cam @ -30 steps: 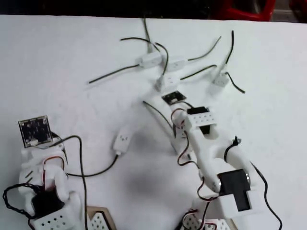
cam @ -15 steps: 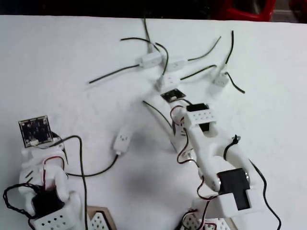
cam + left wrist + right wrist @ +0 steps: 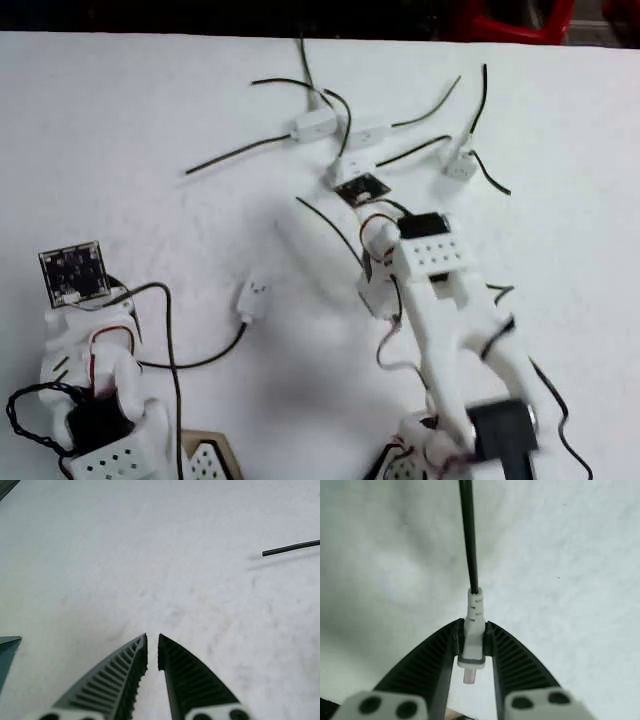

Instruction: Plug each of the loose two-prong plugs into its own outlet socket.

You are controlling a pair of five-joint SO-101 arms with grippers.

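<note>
The plug is clamped between the right claw's jaws, and its black cord runs straight ahead from the tips. Just beyond that claw lies a cluster of white sockets. The left claw is closed to a sliver, holding nothing, above bare table.
</note>
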